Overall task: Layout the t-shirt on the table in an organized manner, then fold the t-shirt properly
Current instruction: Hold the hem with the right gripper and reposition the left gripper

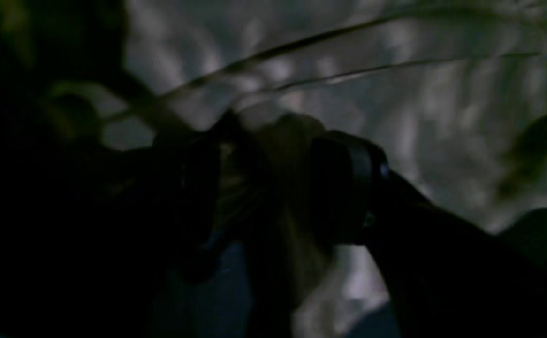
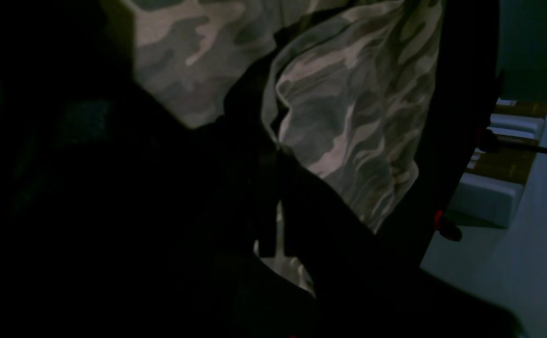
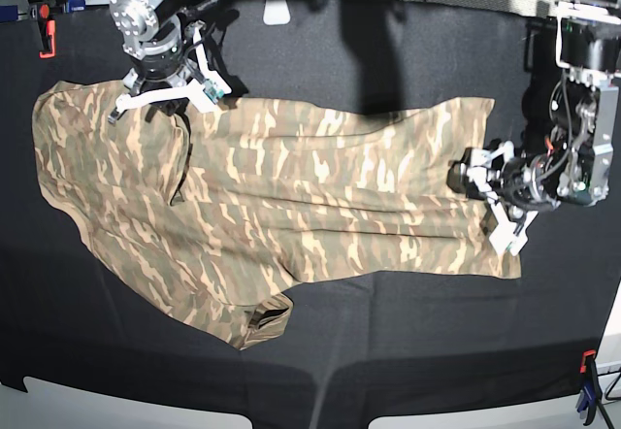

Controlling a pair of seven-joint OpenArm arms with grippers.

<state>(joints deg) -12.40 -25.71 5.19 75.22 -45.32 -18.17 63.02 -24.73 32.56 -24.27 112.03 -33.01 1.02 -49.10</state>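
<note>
**Shirt spread lengthwise, both arms at its ends**

Nearest me in the base view is bare table (image 3: 388, 371), black cloth with nothing on it but a clamp (image 3: 587, 395) at the corner. Just above that lies the t-shirt (image 3: 291, 196), stretched long across the middle of the table. One small part near the front edge is turned under, showing a plain tan inside (image 3: 267, 317). That fold and the soft ridges running along the body tell me the shirt is not flat yet, so I judge I am in the laying-out stage, not the folding.

At the shirt's end on the view's right sits my left gripper (image 3: 495, 196), low over the hem. In the base view its white fingers stand apart around the cloth edge. The left wrist view is dark and blurred, and I see cloth bunched between the two dark fingers there, but I cannot tell whether they are pinching it or only straddling it. I read the position as meant for tugging that end outward to draw out the wrinkles.

Farther back, at the far corner on the view's left, my right gripper (image 3: 165, 94) is pressed together on the shirt's far edge. The right wrist view shows camouflage cloth (image 2: 348, 108) hanging from the closed dark fingers, so it is pinching the shirt, anchoring that corner while the other end is worked.
</note>
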